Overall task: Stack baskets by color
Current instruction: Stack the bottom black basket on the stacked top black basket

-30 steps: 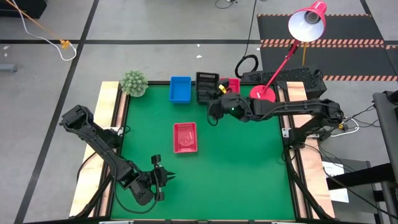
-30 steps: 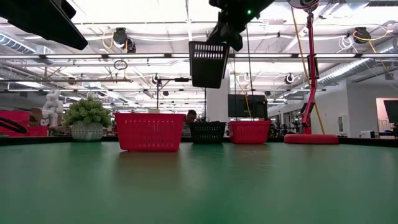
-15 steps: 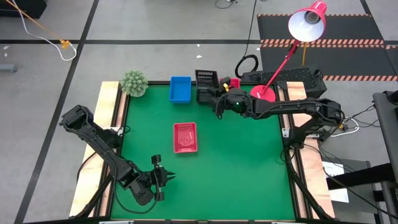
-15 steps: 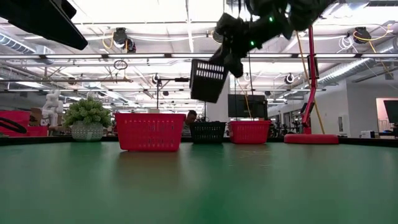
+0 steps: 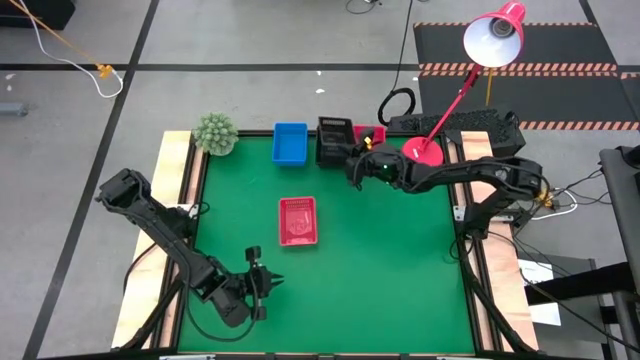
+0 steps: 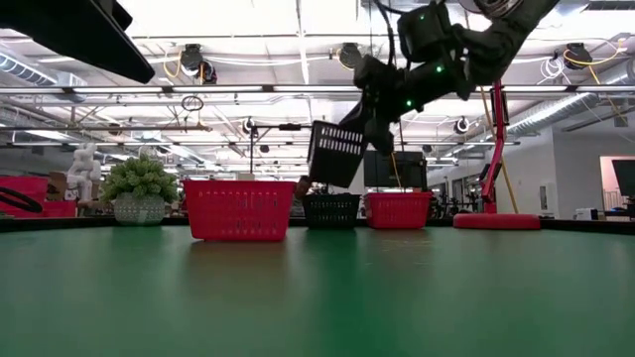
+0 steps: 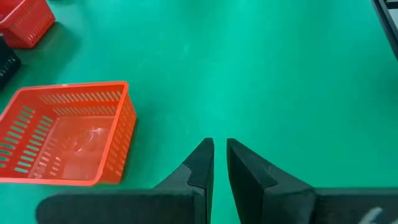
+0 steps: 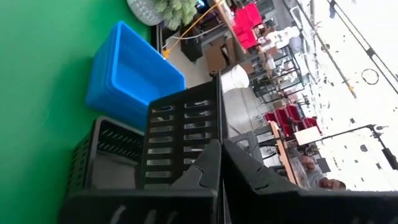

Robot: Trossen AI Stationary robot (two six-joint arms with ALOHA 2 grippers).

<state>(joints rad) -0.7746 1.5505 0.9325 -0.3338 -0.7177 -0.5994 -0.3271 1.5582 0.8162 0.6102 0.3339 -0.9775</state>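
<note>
**High view: black basket held tilted over its stack — risk of a missed nest**

High view findings. The right claw (image 5: pixel 352 162) is clenched on the wall of a small black mesh-sided plastic basket (image 6: pixel 336 154), carrying it in the air at about 12 o'clock on the green tabletop (image 5: pixel 380 270). The low view shows this basket tilted, one corner lower than the rest, above and just beside the black basket resting on the tabletop (image 6: pixel 330 210). A blue rectangular plastic basket (image 5: pixel 290 142) sits at 11 o'clock, touching or just beside the black one. A red mesh basket at the far edge (image 5: pixel 375 133) lies at 1 o'clock, partly hidden by the arm. Another red mesh basket (image 5: pixel 299 220) stands alone near the centre.

The left claw (image 5: pixel 262 285) waits at 7 o'clock, its fingers nearly together and holding nothing.

Risks, as judged:
- The tilt may make the low corner catch the lower basket's rim, so the held basket jams askew instead of nesting.
- The grip is on one wall only; the basket could swing or slip.
- A sideways offset may drop it onto the blue basket's rim.
- The arm passes close to the far red basket and the round red lamp base (image 5: pixel 424 150); either could be nudged.
</note>
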